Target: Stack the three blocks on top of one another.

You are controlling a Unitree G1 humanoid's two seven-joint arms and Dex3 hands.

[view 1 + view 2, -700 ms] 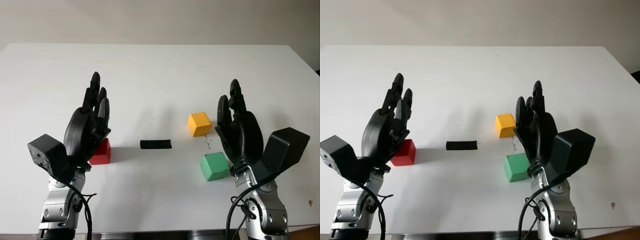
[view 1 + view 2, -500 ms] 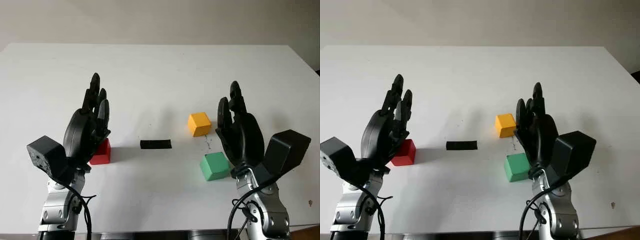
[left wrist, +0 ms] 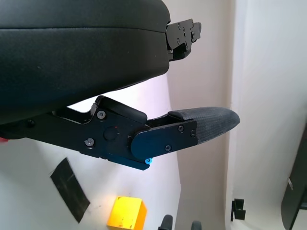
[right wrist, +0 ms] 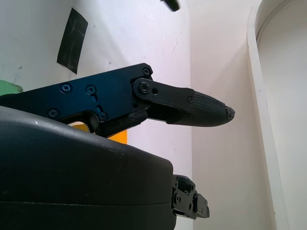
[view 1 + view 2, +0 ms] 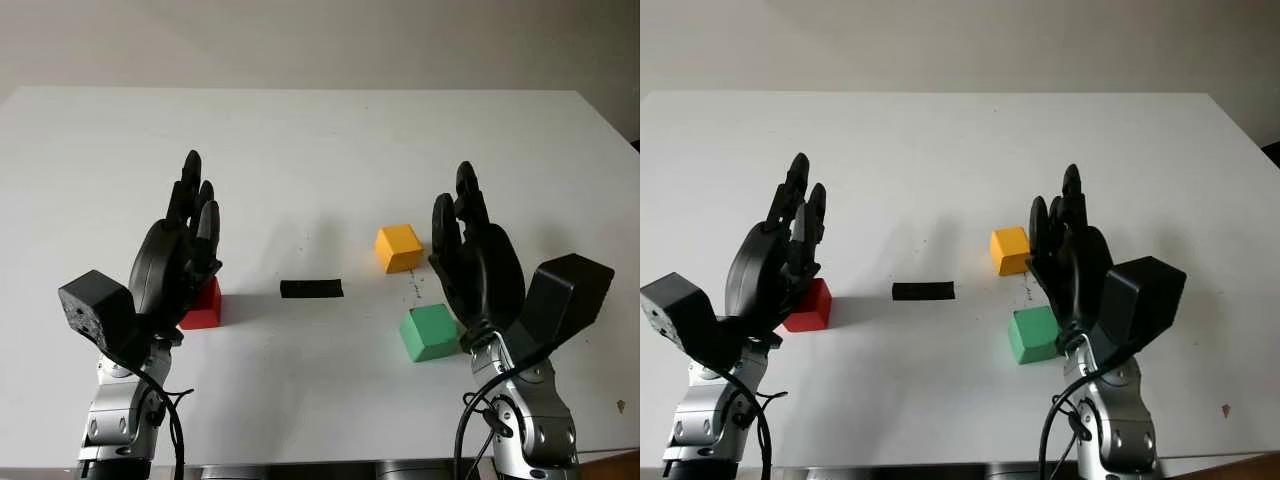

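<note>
Step in hand: none begun; nothing is being stacked, and all three blocks are being left apart on the white table (image 5: 320,140).

Red block (image 5: 203,305): half hidden behind the left hand (image 5: 176,262), which is being held raised, fingers released, holding nothing.

Green block (image 5: 428,333): just beside the right hand (image 5: 478,262), likewise released and empty.

Yellow block (image 5: 399,247): near the green one, farther back.

Black strip (image 5: 311,288): between the hands; its nature is not being made out.

Next move, judged: lowering one hand onto its nearest block.

A strip of black tape (image 5: 311,289) lies flat at the middle of the white table (image 5: 300,140), and a pale wall (image 5: 320,40) rises behind the far edge.
</note>
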